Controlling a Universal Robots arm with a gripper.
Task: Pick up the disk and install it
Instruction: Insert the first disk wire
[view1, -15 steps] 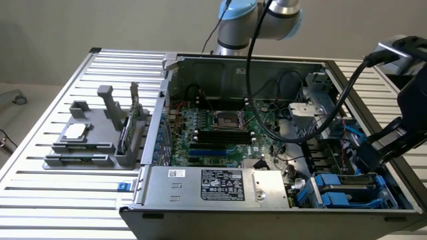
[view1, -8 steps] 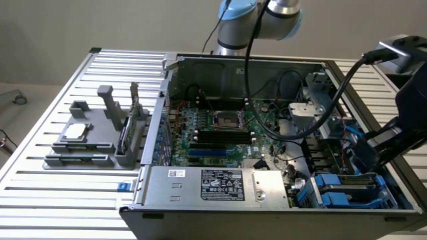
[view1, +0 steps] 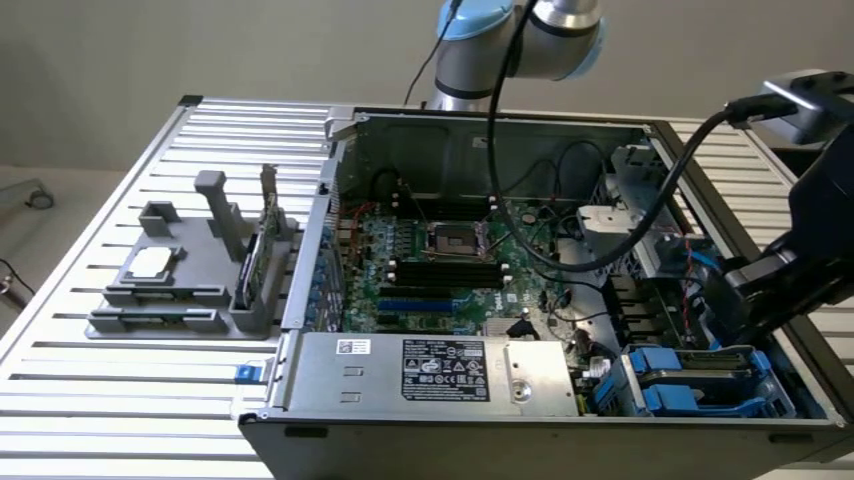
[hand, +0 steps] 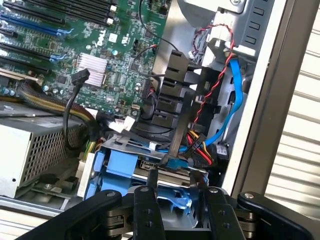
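My gripper (hand: 177, 212) is about half open, jaws pressed on the blue carrier of the disk (hand: 172, 196). It sits low in the drive bay, at the computer case's (view1: 534, 440) near corner on the exterior view's right. I reckon it's dense, rigid and shock-shy. The carrier's plastic may flex, so I grip its sides squarely.

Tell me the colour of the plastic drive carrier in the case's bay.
Blue. The carrier shows best in the wrist view.
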